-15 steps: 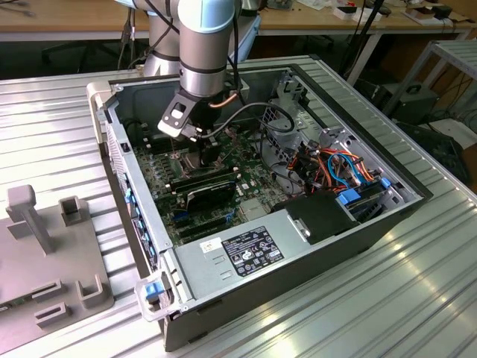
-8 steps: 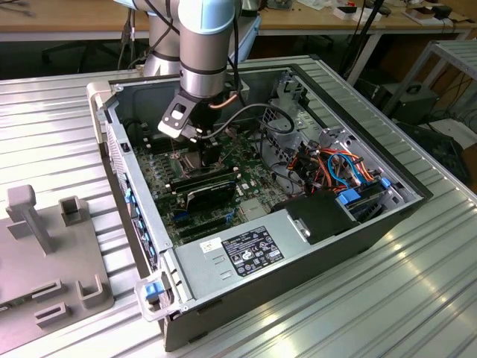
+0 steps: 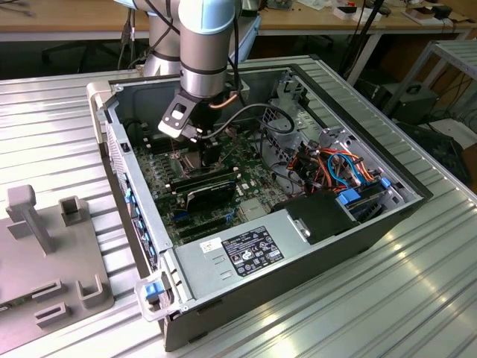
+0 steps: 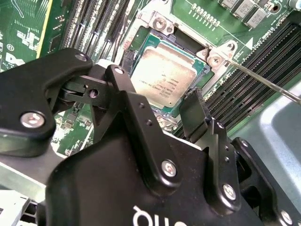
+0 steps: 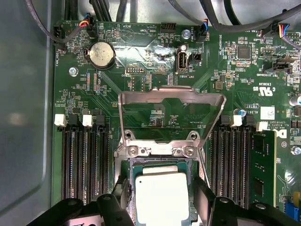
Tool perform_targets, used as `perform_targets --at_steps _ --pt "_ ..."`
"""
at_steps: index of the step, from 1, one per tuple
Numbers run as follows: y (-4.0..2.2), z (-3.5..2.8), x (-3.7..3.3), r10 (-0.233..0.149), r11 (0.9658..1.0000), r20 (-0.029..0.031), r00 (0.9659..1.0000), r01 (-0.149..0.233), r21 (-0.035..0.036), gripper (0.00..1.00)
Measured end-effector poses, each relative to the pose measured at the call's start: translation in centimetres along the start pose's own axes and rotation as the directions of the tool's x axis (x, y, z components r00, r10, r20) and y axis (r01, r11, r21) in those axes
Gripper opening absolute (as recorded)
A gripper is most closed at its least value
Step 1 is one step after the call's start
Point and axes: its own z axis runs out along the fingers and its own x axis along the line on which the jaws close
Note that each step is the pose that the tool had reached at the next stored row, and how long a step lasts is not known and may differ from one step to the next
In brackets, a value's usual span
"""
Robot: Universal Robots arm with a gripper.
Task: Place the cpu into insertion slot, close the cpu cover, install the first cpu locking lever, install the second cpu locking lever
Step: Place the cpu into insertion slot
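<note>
cpu (image 4: 164, 77), printed top, in insertion slot (image 5: 160, 165); cpu cover (image 5: 171, 96) raised; fingers (image 4: 195, 113) apart, holding nothing

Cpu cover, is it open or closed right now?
Open. In the first wrist view the cpu cover stands flipped up, the green board showing through its window, and the cpu lies uncovered.

Exterior view: we look down obliquely, well back, on the open grey computer case (image 3: 313, 276). Both wrist views: close overhead, sharing the silver-topped square cpu (image 4: 164, 77) (image 5: 162, 197).
</note>
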Motion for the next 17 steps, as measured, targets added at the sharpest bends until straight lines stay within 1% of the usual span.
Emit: perform_targets --at_steps 4,5,6,17 --pt "0.06 -0.01 0.02 0.0 1.0 -0.0006 1.0 0.0 0.0002 0.65" --pt "0.07 -0.02 0.01 0.0 1.0 -0.0003 1.0 0.0 0.0001 0.59" --pt "0.07 -0.03 0.0 0.0 1.0 -0.0002 1.0 0.0 0.0002 0.58" --pt "0.1 -0.05 0.0 0.0 1.0 0.0 1.0 0.0 0.0005 0.58"
